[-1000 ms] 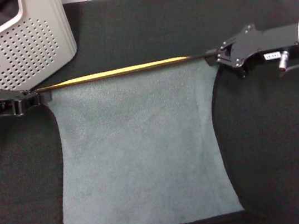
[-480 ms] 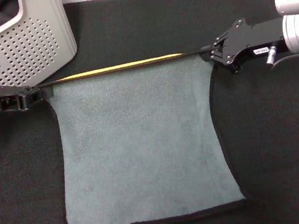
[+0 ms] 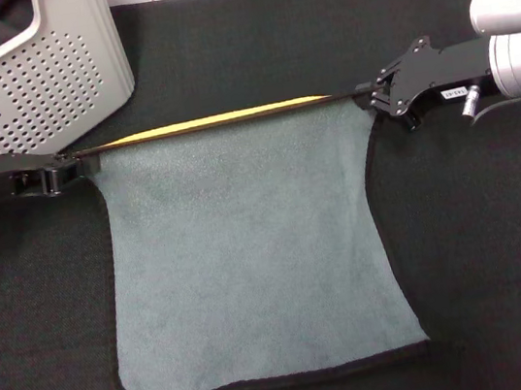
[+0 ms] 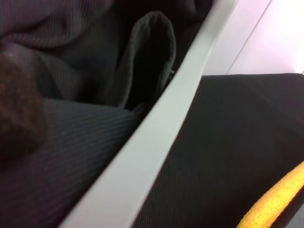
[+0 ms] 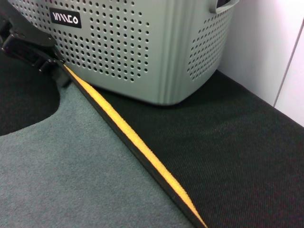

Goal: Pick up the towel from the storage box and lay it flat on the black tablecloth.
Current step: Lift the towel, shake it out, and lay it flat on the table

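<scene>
Since the fleecy grey-green towel [image 3: 250,255] with yellow underside drapes onto the big matte black tablecloth [image 3: 485,250] from its taut far edge, it's soft and light, so the left gripper [image 3: 68,168] and right gripper [image 3: 370,95] pinching its far corners looks right.

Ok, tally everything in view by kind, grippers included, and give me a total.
Towel: 1
Storage box: 1
Black tablecloth: 1
Dark cloth in the box: 1
Grippers: 2, the left gripper and the right gripper, each shut on a far corner of the towel
Total: 6
</scene>
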